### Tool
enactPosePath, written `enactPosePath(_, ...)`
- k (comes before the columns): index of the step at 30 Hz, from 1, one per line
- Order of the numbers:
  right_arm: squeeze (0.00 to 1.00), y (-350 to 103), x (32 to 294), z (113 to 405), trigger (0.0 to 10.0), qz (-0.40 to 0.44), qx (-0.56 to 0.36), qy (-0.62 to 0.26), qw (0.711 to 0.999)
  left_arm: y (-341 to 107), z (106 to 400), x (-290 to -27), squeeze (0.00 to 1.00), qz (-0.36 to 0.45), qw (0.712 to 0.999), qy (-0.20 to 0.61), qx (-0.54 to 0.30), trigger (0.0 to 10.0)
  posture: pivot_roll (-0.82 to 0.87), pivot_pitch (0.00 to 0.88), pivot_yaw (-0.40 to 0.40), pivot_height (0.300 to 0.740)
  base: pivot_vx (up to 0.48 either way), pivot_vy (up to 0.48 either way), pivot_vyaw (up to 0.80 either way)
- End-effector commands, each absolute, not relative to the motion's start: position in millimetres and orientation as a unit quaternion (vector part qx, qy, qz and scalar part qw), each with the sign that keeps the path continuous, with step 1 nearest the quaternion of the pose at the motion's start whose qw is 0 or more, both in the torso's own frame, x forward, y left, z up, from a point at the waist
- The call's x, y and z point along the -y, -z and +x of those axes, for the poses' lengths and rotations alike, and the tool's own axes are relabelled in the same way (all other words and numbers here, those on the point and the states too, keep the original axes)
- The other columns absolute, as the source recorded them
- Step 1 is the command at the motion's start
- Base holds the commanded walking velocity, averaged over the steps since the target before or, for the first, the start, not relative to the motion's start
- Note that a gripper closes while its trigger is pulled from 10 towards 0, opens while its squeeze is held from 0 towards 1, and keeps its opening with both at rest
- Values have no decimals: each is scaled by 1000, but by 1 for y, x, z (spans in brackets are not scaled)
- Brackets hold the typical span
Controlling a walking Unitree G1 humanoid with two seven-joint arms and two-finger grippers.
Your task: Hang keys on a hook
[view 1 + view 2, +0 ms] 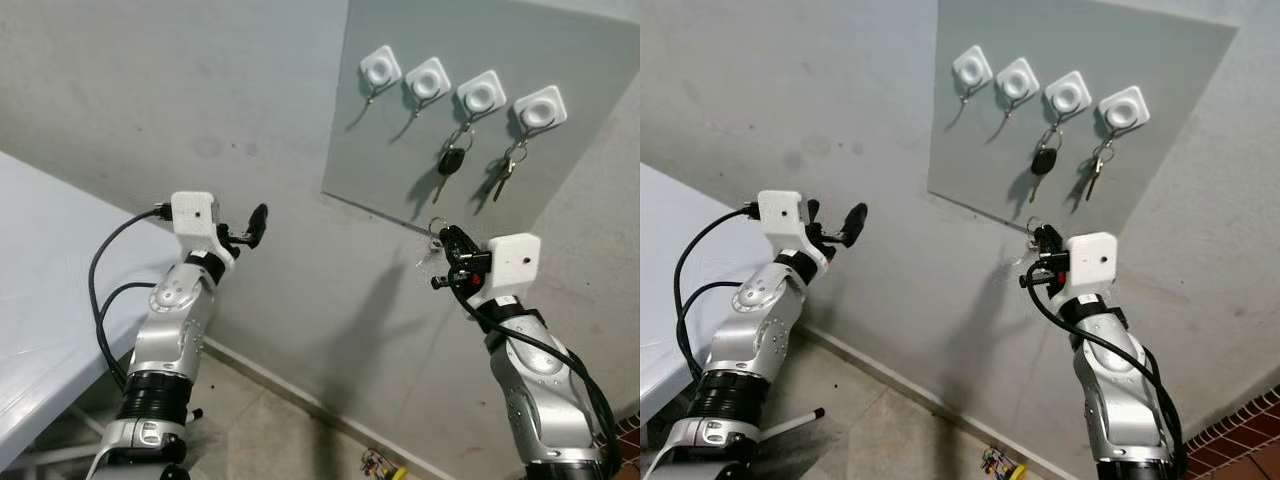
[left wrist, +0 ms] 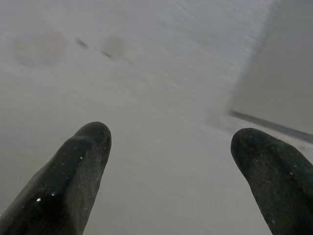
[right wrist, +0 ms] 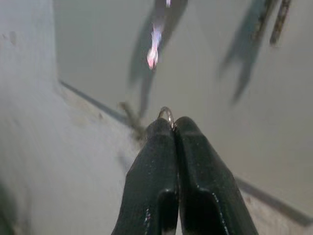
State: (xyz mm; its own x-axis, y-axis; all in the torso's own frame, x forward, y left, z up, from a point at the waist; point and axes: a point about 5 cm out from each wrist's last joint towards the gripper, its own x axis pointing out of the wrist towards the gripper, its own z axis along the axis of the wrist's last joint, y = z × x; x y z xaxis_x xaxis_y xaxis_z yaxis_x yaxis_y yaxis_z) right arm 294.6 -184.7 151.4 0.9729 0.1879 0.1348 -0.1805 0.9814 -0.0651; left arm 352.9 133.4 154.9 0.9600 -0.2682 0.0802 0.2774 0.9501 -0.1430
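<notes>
key ring (image 3: pixel 166 114): thin, silver | pinched in right pincer (image 1: pixel 444 240) | below board (image 1: pixel 400 100)

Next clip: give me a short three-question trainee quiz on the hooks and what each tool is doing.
1. True or false: all four hooks on the grey board carry keys.
2. Which tool holds a key ring? A) left B) right
3. Fill in: the left tool's fingers are ____.

Key:
1. False; the black car key and the silver keys hang on the two right-hand hooks, the other two are bare.
2. B; right tool pinches the key ring.
3. Open; left tool.
</notes>
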Motion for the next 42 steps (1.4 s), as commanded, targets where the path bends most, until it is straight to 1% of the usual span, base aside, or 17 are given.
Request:
enactPosePath(1, 0, -160, 183, 294, 10000, -15, 88, -103, 991, -160, 353, -137, 0, -67, 987, 140, 39, 10000, 36, 0, -69, 740, 0, 0, 0)
enactPosePath(4, 0, -160, 183, 295, 10000, -21, 85, -99, 991, -162, 353, -135, 0, -63, 986, 150, 47, 10000, 35, 0, -68, 740, 0, 0, 0)
enactPosePath(7, 0, -163, 181, 298, 10000, -29, 89, -112, 989, -170, 354, -120, 0, -18, 980, 189, 60, 10000, 35, 0, -65, 740, 0, 0, 0)
enactPosePath(8, 0, -163, 181, 298, 10000, -29, 89, -112, 989, -170, 354, -120, 0, -18, 980, 189, 60, 10000, 35, 0, -65, 740, 0, 0, 0)
enactPosePath(10, 0, -167, 177, 301, 10000, -31, 94, -132, 986, -179, 355, -105, 0, 10, 972, 220, 79, 10000, 30, 0, -61, 740, 0, 0, 0)
enactPosePath(14, 0, -176, 172, 306, 10000, -36, 105, -154, 982, -189, 355, -88, 0, 11, 962, 256, 93, 10000, 23, 0, -55, 740, 0, 0, 0)
enactPosePath(20, 0, -191, 166, 316, 10000, -37, 121, -173, 977, -202, 356, -74, 0, -2, 954, 280, 109, 10000, 13, 0, -47, 740, 0, 0, 0)
enactPosePath(29, 0, -211, 156, 329, 10000, -39, 150, -197, 968, -221, 354, -68, 0, -3, 944, 301, 134, 10000, 11, 0, -43, 740, 0, 0, 0)
enactPosePath(33, 0, -225, 147, 339, 10000, -28, 168, -207, 963, -227, 354, -66, 0, -5, 942, 305, 143, 10000, 15, 0, -39, 740, 0, 0, 0)
enactPosePath(42, 0, -245, 141, 354, 10000, -16, 196, -207, 958, -228, 351, -64, 0, -1, 940, 310, 142, 10000, 23, 0, -41, 740, 0, 0, 0)
